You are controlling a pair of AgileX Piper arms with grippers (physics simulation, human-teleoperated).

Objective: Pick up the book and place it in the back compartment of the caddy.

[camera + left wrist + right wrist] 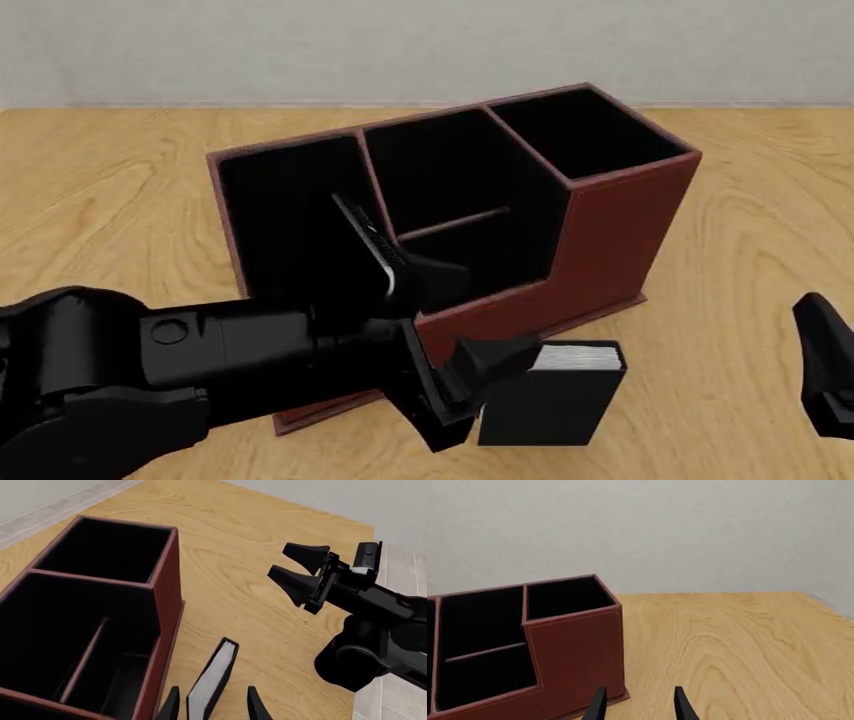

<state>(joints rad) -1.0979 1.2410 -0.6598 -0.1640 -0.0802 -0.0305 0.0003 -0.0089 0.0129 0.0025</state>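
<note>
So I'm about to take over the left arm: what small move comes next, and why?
Probably lower the open jaws a little toward the book. The left gripper is open and lined up over the upright book, not yet down around it, so it isn't clamped yet. The book stands on the table beside the caddy; lifting comes after a firm grip.

- The book (550,395), black-covered with white page edges up, stands upright just in front of the caddy's stepped wall.
- The caddy (607,235), reddish-brown with black compartments, sits angled on the bench.
</note>
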